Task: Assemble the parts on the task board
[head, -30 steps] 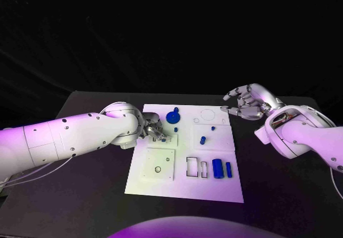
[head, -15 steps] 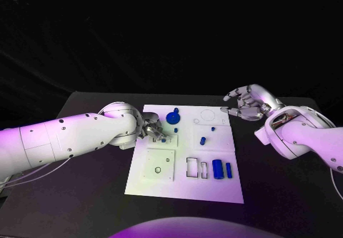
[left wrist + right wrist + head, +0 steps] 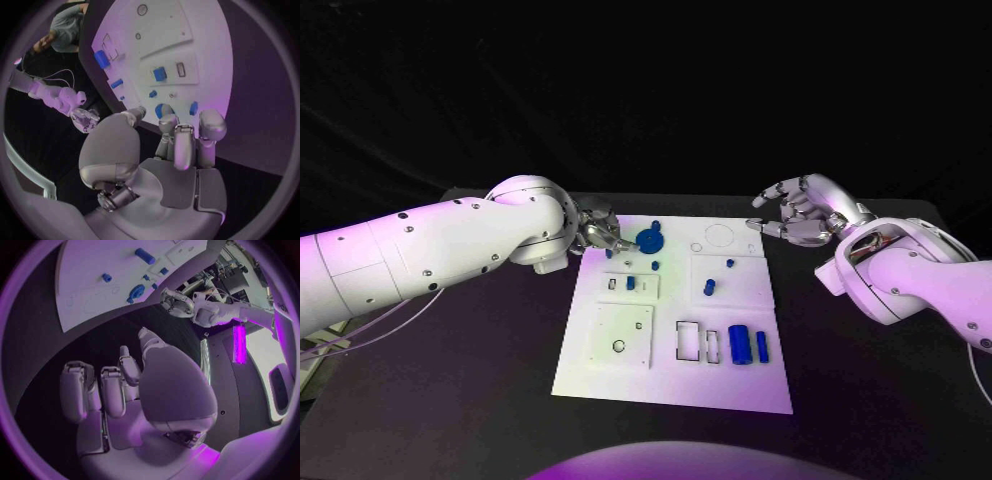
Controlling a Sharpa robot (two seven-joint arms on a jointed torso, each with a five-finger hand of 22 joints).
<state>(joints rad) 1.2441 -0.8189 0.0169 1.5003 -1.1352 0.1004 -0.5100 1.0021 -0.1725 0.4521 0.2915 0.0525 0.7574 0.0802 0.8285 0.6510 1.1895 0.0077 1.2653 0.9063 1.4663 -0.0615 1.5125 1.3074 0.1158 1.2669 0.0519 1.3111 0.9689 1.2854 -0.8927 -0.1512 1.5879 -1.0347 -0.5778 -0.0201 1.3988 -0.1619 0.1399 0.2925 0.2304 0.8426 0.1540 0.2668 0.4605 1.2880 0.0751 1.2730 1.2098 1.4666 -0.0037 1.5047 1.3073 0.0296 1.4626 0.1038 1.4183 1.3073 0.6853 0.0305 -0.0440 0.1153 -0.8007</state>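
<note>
The left hand (image 3: 599,234) hovers at the board's (image 3: 675,375) far-left corner, fingers curled, seemingly empty, though its arm hides part of it. The right hand (image 3: 795,210) hangs beyond the far-right corner, fingers loosely curled around nothing.

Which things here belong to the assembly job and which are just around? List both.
Job:
white board
round blue part
blue cylinder
thin blue bar
small blue block
left robot hand, holding nothing
right robot hand, holding nothing

Around:
black table
</note>
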